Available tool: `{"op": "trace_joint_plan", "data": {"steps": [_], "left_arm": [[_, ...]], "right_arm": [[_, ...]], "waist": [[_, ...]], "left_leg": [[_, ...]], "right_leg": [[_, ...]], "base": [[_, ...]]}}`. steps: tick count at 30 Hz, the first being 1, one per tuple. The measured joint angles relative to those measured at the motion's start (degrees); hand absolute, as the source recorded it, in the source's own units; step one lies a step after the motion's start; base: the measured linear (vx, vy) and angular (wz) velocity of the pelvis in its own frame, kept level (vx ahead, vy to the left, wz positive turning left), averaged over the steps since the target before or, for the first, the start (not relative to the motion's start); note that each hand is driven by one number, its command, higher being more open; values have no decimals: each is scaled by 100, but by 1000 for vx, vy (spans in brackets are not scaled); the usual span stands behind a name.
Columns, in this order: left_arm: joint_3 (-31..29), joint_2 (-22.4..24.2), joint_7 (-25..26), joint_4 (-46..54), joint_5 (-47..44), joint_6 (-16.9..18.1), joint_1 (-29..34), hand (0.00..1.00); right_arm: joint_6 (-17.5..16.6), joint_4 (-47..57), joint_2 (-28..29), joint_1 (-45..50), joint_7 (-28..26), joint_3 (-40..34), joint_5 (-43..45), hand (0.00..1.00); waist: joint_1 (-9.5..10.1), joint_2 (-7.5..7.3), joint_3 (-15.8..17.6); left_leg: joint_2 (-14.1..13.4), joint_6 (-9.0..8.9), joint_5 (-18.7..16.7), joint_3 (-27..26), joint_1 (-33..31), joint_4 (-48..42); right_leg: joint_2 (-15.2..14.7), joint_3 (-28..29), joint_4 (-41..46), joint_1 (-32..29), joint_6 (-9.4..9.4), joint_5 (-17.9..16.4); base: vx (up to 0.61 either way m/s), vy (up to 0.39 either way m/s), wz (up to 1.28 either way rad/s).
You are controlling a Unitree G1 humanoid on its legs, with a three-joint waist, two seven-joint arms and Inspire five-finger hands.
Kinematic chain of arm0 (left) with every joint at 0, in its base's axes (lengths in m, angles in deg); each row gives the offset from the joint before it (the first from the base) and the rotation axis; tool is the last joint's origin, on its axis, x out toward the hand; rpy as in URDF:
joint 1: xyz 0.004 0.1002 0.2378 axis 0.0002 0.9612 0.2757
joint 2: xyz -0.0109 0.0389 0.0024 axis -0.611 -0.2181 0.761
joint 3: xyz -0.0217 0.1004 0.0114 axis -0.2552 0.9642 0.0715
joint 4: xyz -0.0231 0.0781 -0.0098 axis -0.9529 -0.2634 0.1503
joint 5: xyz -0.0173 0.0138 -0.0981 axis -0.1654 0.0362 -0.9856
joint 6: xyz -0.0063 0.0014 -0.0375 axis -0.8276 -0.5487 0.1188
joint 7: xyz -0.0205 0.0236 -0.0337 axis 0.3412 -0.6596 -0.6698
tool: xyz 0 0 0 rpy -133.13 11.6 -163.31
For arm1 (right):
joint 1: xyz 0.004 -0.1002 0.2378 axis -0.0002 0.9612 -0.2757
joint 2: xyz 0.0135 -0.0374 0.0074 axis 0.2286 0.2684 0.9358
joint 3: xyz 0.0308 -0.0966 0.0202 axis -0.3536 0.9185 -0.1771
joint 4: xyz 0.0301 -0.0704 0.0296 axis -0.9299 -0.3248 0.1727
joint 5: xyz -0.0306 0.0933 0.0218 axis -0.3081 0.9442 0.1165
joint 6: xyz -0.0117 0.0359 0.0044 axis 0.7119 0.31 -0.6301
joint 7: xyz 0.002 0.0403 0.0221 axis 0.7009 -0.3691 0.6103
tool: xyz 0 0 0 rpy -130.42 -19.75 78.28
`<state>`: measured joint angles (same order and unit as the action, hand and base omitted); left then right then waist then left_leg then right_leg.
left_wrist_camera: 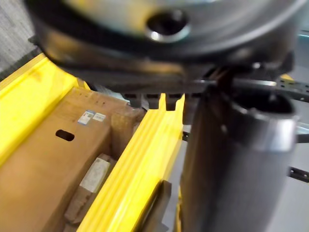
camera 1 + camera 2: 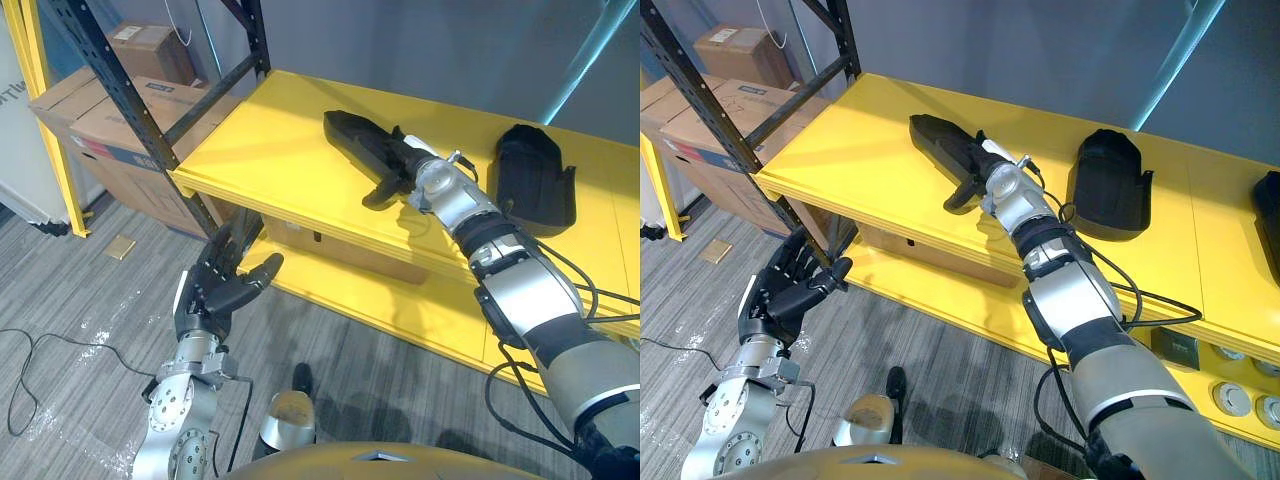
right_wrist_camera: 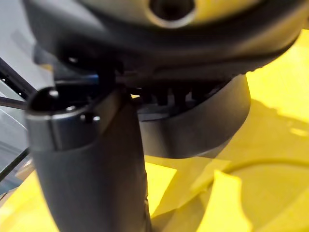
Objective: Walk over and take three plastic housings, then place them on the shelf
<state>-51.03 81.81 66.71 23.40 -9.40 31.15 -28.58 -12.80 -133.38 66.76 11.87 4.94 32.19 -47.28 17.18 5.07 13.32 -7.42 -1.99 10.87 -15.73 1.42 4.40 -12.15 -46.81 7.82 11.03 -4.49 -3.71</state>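
A humanoid robot's upper limbs: silver-grey metal, tipped in black.
The left arm (image 2: 178, 425) is built of rounded brushed-metal joints, with small dark screws dotting a disc-shaped section near the wrist. The left hand (image 2: 215, 290) is black with a pale patch along its outer edge. The right arm (image 2: 530, 295) has thick silver segments divided by black bands, and the right hand (image 2: 398, 162) is black.

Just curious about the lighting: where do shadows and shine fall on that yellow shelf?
Left eye view: a pale sheen lies on the yellow shelf left of the housing at the right hand; right wrist view: a soft shadow darkens the shelf.
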Motion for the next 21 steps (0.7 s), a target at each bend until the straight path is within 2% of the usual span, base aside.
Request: {"op": "trace_joint_plan", "data": {"steps": [2,3,8,10,16,21], "left_arm": [[18,0,23,0,0,0,-24,100],[17,0,42,0,0,0,-41,100],[19,-4,42,0,0,0,-73,100],[45,-5,39,0,0,0,-76,100],[128,-8,37,-4,0,0,-74,100],[184,-8,45,-4,0,0,-77,100]], "right_arm": [[-12,3,-1,-13,40,3,-2,100],[-43,0,-1,-12,72,15,-1,0],[-322,33,-1,-4,169,236,-108,0],[-383,74,-1,-2,371,382,-273,0],[-360,314,-105,31,878,464,-558,0],[-353,396,-223,124,868,576,-586,0]], "waist": [[-9,44,23],[-15,55,29],[-38,56,30],[-33,56,30],[-48,56,30],[-48,57,30]], "left_leg": [[-4,-26,-20,-4,-1,2],[-7,-9,-35,-6,-3,4],[-9,-3,-33,-19,-22,12],[-9,2,-28,-18,-55,11],[37,30,42,-38,-89,30],[47,33,38,-69,-68,30]], "right_leg": [[-6,-4,13,-6,-17,-15],[-5,-18,17,-9,-20,-18],[-15,-19,39,-44,-23,-19],[-31,-20,82,-90,-7,-29],[-119,4,215,-179,22,-27],[-154,26,247,-192,25,-36]], "base": [[-51,9,-2],[-42,7,-2],[-7,1,0],[0,0,0],[-1,3,0],[-3,4,-2]]}}
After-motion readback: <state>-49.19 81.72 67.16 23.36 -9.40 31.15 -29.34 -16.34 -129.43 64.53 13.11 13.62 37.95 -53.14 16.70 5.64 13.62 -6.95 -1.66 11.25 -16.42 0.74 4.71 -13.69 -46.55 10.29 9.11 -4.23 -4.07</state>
